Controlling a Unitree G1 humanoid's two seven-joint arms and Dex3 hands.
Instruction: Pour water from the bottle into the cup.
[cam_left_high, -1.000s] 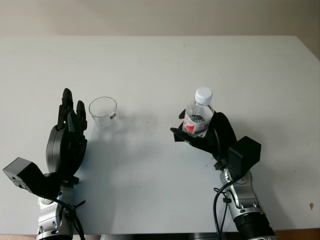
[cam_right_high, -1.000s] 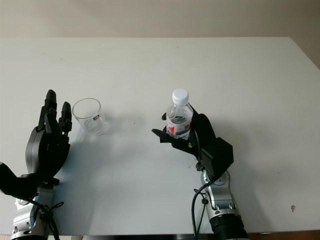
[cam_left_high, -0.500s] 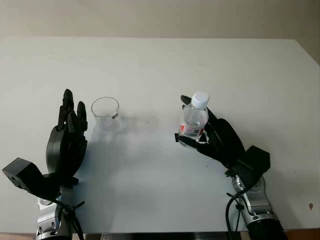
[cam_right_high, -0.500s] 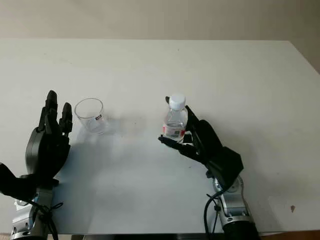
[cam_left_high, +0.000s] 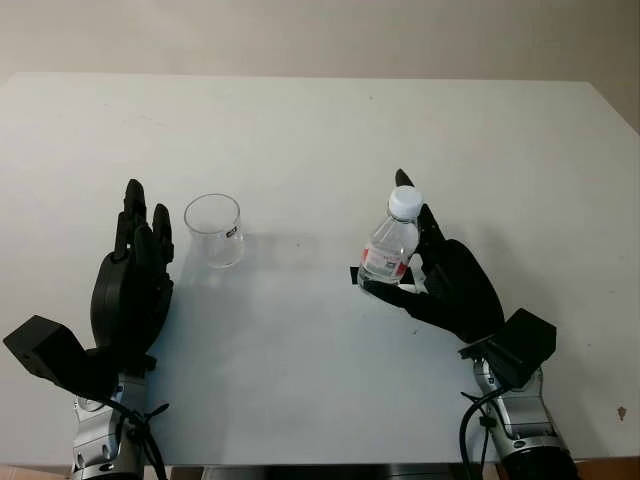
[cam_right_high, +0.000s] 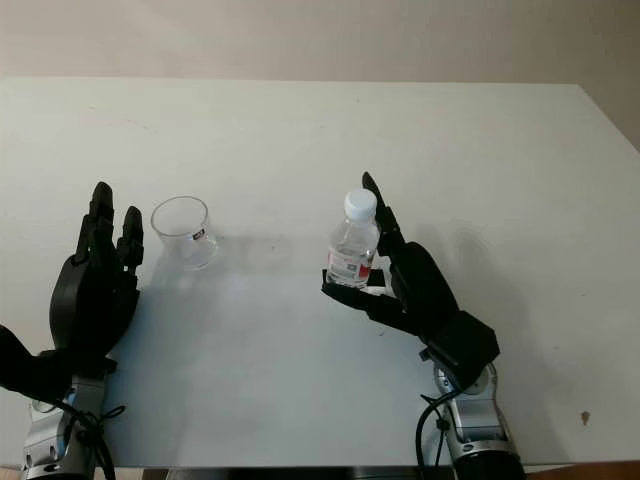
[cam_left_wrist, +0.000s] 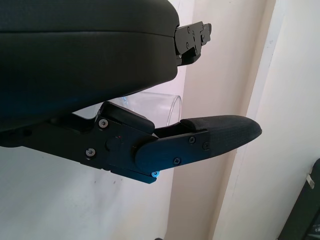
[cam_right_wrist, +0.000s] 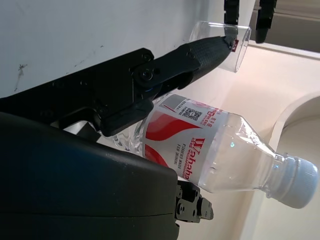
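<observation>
bottle (cam_left_high: 389, 247): small clear plastic water bottle, white cap (cam_left_high: 404, 202) on, tilted a little off upright, right of worktop centre, well apart from the cup.
right robot hand (cam_right_high: 375, 268): open, fingers spread beside the bottle, letting go of it.
left robot hand (cam_left_high: 135, 268): open, held nothing, just beside the cup on its left, not touching as far as could be seen.
cup (cam_left_high: 214, 229): clear plastic, upright on the worktop (cam_left_high: 320, 130), looked empty.
bottle handling: judged light, thin-walled and soft; a hard squeeze would likely dent it and push water out once uncapped. Smooth wet-look plastic, so slip was a risk. Label band was the stiffer, grippier zone; a grip there would be right.
cap: was closed, so no pour possible until it came off; the left robot hand was free for that.
cup handling: judged very light and easy to tip or skid; thin rim, likely to crush if pinched. Best held low on the wall if steadied.
bottle label (cam_right_wrist: 185, 145): red and white, small print plus a QR-type square; brand name Wahaha legible.
cup label (cam_right_high: 199, 236): small dark sticker on the wall, text unreadable.
</observation>
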